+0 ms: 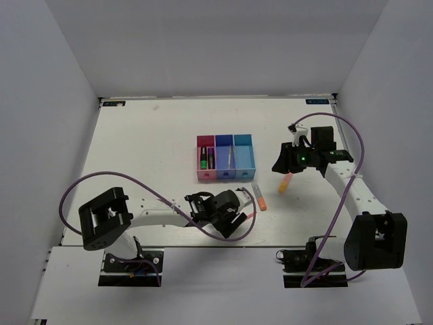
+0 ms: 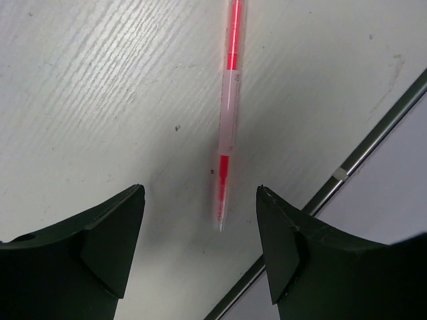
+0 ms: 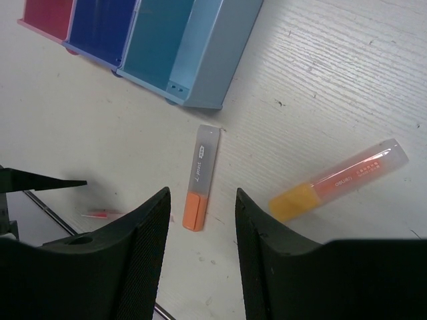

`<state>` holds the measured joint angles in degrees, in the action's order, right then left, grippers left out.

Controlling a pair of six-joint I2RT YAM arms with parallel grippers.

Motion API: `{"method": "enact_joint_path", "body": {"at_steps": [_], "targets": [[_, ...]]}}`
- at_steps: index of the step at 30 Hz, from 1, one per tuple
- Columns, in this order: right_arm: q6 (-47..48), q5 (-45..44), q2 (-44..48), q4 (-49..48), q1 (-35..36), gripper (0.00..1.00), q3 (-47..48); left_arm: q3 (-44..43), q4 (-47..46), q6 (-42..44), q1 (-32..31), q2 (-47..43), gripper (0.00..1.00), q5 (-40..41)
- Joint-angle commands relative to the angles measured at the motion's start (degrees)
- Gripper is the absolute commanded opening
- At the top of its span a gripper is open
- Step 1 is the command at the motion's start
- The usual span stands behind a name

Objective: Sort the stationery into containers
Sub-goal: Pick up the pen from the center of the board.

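Observation:
The three joined bins (image 1: pixel 226 173) stand mid-table: pink, blue-purple, light blue. The pink one holds a green highlighter (image 1: pixel 202 158) and a dark marker. The blue-purple one holds a thin stick. An orange-grey marker (image 1: pixel 259 196) lies in front of the bins; it also shows in the right wrist view (image 3: pixel 201 179). An orange-yellow marker (image 1: pixel 285 181) lies to its right and also shows in the right wrist view (image 3: pixel 339 179). A thin pink stick (image 2: pixel 229 110) lies on the table ahead of my open, empty left gripper (image 2: pixel 200 193). My right gripper (image 3: pixel 203 200) is open and empty above the table.
The table's near edge with its metal strip (image 2: pixel 347 167) runs close in front of the pink stick. The bins show in the right wrist view (image 3: pixel 167 47) at the top left. The left arm's purple cable (image 1: pixel 101 179) loops over the left side.

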<state>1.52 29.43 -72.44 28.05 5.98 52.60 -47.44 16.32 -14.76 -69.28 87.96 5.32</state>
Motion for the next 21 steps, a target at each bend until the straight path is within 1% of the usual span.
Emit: {"method": "enact_joint_path", "body": {"at_steps": [1, 7, 14, 18, 19, 21], "targets": [[0.33, 1.33, 0.81, 1.12, -0.53, 0.47, 0.75, -2.83, -0.58, 1.84, -0.68, 0.89, 0.78, -0.40], [0.06, 1.24, 1.16, 0.86, -1.14, 0.47, 0.93, -4.76, -0.93, 1.84, -2.62, 5.90, 0.75, 0.92], [-0.11, 1.59, 0.99, 0.95, -1.76, 0.47, 1.19, -5.56, 0.38, 0.62, -4.46, 9.15, 0.66, 3.37], [-0.38, 1.94, 1.34, 1.21, -2.28, 0.47, 1.19, -4.59, 0.65, -0.70, -5.08, 11.00, 0.51, 3.73], [-0.38, 1.77, 1.43, 1.13, -2.37, 0.47, 1.19, -4.24, 0.65, -0.88, -5.17, 11.61, 0.43, 3.56], [-0.55, 2.12, 1.69, 1.21, -2.64, 0.47, 1.19, -3.71, 0.65, -1.23, -5.17, 12.23, 0.35, 3.82]]}}
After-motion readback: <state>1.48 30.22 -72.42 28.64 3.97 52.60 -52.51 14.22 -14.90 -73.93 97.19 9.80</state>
